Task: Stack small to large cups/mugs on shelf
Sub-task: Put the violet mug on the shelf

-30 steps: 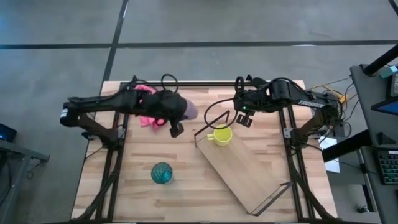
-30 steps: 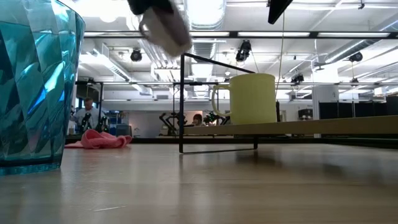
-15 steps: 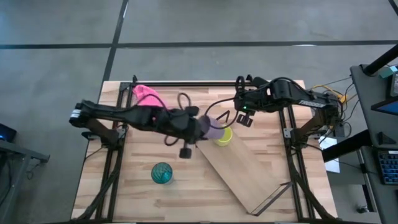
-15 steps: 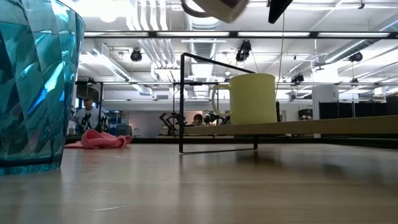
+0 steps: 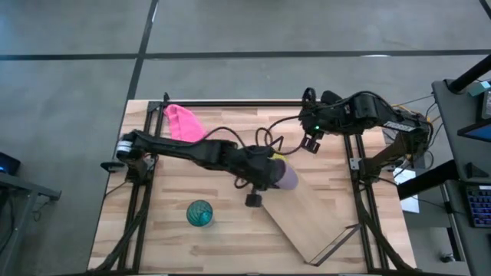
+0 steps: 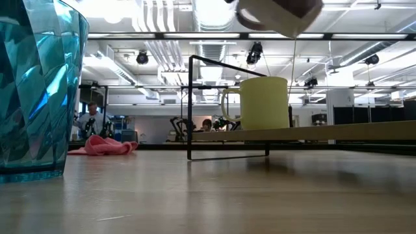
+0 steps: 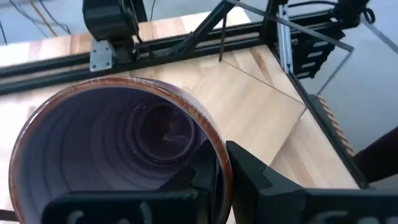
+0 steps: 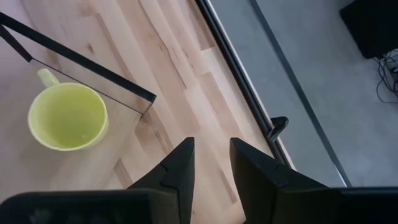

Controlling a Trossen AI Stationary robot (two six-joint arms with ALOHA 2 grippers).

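My left gripper is shut on the purple mug, held in the air over the far end of the plywood shelf. The mug also shows at the top of the low view. The yellow mug stands upright on its base on the shelf near the black wire bracket; it also shows in the right wrist view. The teal ribbed cup stands on the table at the near left. My right gripper is open and empty, beyond the shelf's far end. My left gripper holds the purple mug by its rim, with one finger inside the mug and one finger outside its wall. The mug is lifted clear and tilted toward its side, its bottom pointing away from the gripper toward the table's right.
A pink cloth lies at the far left of the table. The shelf runs slantwise from the table's middle to its near right, with a second wire bracket at its near end. Black frame rails run along the table's edges.
My left gripper has carried the purple mug from the right of the pink cloth toward the table's right and near edges, until it is over the shelf's far end by the yellow mug. My right gripper has drawn back a little toward the right edge.
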